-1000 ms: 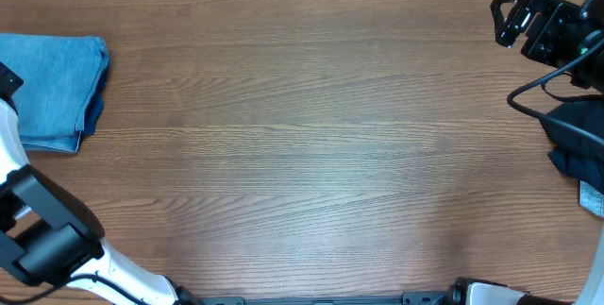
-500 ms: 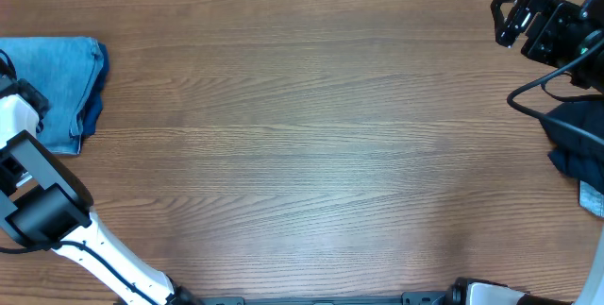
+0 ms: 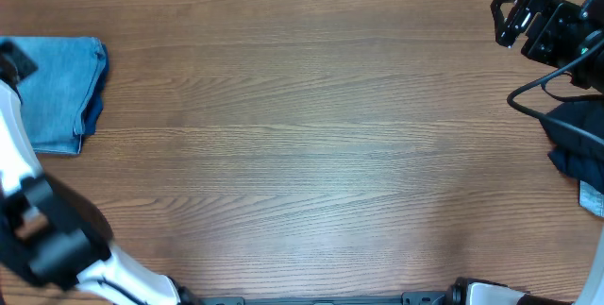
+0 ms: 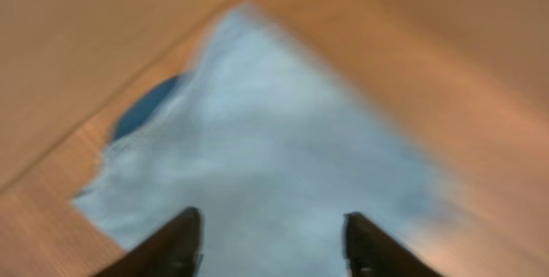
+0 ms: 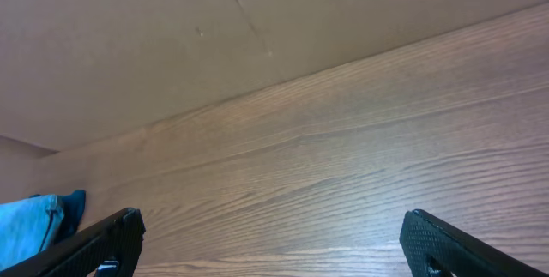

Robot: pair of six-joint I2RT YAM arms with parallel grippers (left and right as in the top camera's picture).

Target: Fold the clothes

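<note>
Pale-blue folded jeans (image 3: 58, 93) lie at the table's far left, with a royal-blue garment (image 3: 92, 116) peeking out under their right edge. My left gripper (image 3: 11, 59) is over the jeans' left part. In the blurred left wrist view it (image 4: 270, 217) stands open well above the jeans (image 4: 274, 140), nothing between its fingers, and the blue garment (image 4: 141, 114) shows at the left. My right gripper (image 3: 514, 17) hangs at the back right corner, wide open (image 5: 270, 225) over bare wood. A dark navy garment (image 3: 576, 144) lies at the right edge.
The wooden table (image 3: 311, 154) stretches between the two piles. A brown back wall (image 5: 171, 37) runs along the table's far edge. A black cable (image 3: 538, 83) loops from the right arm over the navy garment.
The left arm has swung along the table's left edge, and its gripper has moved toward the back over the jeans. The jeans' right edge stayed in place. The right arm has not moved.
</note>
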